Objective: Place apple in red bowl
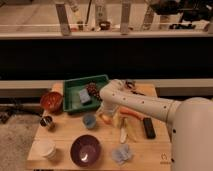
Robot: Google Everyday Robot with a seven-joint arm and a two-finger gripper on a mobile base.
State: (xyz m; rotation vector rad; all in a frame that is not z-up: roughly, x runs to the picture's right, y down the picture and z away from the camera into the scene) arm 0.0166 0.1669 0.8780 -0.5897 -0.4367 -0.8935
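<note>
While my white arm [150, 105] reaches from the right side across the wooden table [65, 135], my gripper [105, 114] hangs low over the middle of it, just right of the small blue cup [89, 120]. Whether it is open, closed, or holding something, I cannot tell. A small yellow-orange spot shows right at the gripper, just above the table; it seems to be the apple [106, 119], but I cannot say if it rests on the wood or sits inside my gripper.

From the camera view, the red bowl [51, 101] stands at the left edge of the table, well apart from my gripper. Beside it, to the right, lies the green tray [71, 89], with a blue-grey block [84, 98] and a dark, rough elongated thing [93, 90] in it. Near the front stands the dark purple bowl [85, 150], with a white cup [47, 148] to its left and a crumpled blue-grey cloth [122, 154] to its right. A small dark can [47, 122] stands below the red bowl. To the right of my gripper lie the orange carrot [131, 113], a knife [123, 131] and a black flat object [149, 128].
</note>
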